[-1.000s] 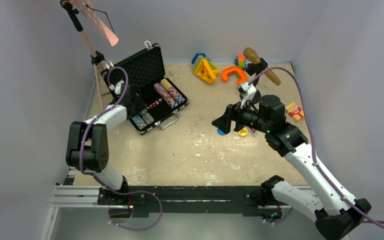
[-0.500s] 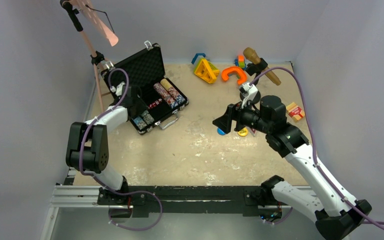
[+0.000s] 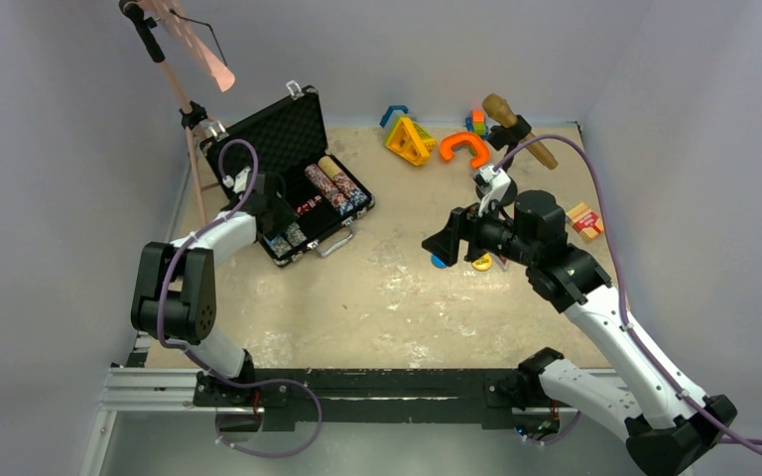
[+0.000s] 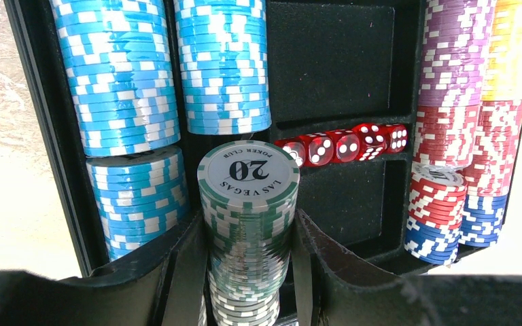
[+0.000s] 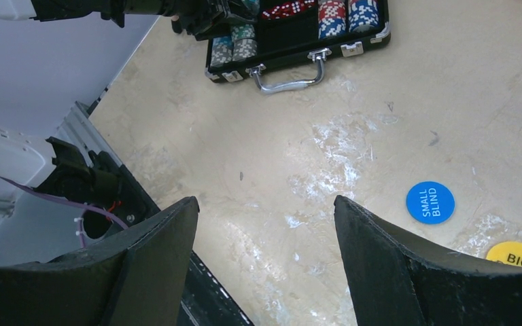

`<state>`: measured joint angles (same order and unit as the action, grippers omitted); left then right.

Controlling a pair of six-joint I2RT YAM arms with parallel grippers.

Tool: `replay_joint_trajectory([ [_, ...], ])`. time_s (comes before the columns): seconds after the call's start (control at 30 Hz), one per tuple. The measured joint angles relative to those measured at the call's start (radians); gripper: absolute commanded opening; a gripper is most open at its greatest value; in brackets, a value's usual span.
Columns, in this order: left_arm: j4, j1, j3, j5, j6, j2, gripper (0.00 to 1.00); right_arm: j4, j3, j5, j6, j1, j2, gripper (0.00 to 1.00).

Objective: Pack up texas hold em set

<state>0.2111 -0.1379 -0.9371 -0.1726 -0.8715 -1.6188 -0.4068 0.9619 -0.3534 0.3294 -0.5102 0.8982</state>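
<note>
Gripping a green chip stack (image 4: pixel 248 204) with the left fingers (image 3: pixel 276 206) inside the open case (image 3: pixel 283 134) at the worktop's (image 3: pixel 377 297) far left, with the right fingers (image 3: pixel 446 243) wide apart and empty near the blue disc (image 5: pixel 430 202).

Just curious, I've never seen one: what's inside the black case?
Blue chips, purple and red chips, red dice. The left hand holds a green stack in there, hiding the slot beneath.

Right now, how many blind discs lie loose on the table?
2: the blue small-blind disc and the yellow big-blind disc beside it, both on the table right of the case. The right arm could hide more.
</note>
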Motion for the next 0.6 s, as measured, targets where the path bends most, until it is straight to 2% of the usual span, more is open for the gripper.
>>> replay_joint_trajectory([
  [0.1,0.002,0.0,0.0,0.0,-0.007,0.0,0.02,-0.002,-0.002,0.001,0.0,0.0,0.0,0.77],
  [0.17,0.003,0.0,0.0,0.0,-0.01,0.0,0.13,-0.002,-0.002,0.001,0.0,0.0,0.0,0.77],
  [0.33,0.005,0.0,0.0,0.0,-0.017,0.0,0.49,-0.003,-0.002,0.004,0.0,0.0,0.0,0.77],
  [0.4,0.008,0.0,-0.001,-0.001,-0.019,0.0,0.57,-0.005,-0.002,0.004,0.0,0.0,0.0,0.77],
  [0.5,0.016,-0.001,-0.006,0.002,-0.02,0.0,0.66,-0.009,-0.002,0.005,0.0,0.0,0.0,0.77],
  [0.6,0.027,-0.005,-0.02,0.0,-0.012,0.006,0.7,-0.016,-0.002,0.005,0.0,0.0,0.0,0.77],
])
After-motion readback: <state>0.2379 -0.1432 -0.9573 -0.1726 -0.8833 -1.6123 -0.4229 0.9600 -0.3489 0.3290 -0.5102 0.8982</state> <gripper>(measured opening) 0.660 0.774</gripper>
